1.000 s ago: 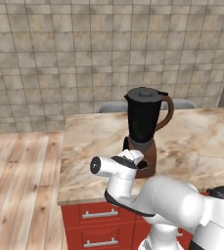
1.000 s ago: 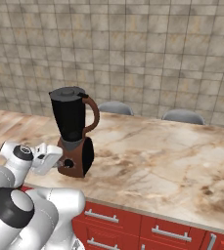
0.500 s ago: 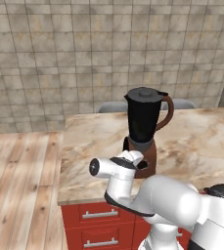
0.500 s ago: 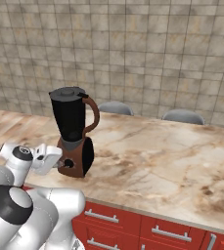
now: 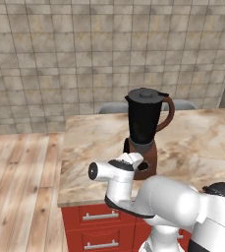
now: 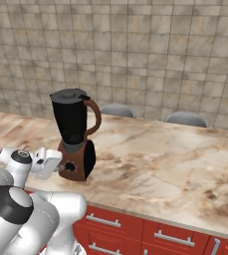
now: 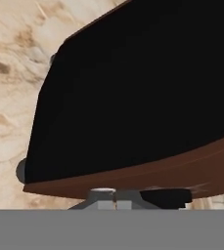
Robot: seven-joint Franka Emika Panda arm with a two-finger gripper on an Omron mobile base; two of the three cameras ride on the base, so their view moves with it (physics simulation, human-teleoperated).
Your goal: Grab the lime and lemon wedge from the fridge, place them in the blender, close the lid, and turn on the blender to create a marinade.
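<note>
With its jaws pressed fully together and nothing between them, pincer (image 6: 61, 168) set right against the front of the brown base of the blender (image 6: 75, 134), at the round dark knob (image 6: 70, 166). Blender upright near the table's (image 6: 185, 174) front edge, toward its left end, black jug above the base, curved brown handle (image 6: 94, 118) turned to the right. Lid (image 5: 145, 94) seated flat on the jug's top, small centre knob up. Seen from the hand camera: dark side of the blender base (image 7: 133, 88) very close, brown lower rim just above the shut fingertips (image 7: 114, 201). Red cabinets (image 6: 150, 234) with silver handles under the marbled table; two grey chair backs (image 6: 185, 118) beyond its far edge; tiled wall behind.
</note>
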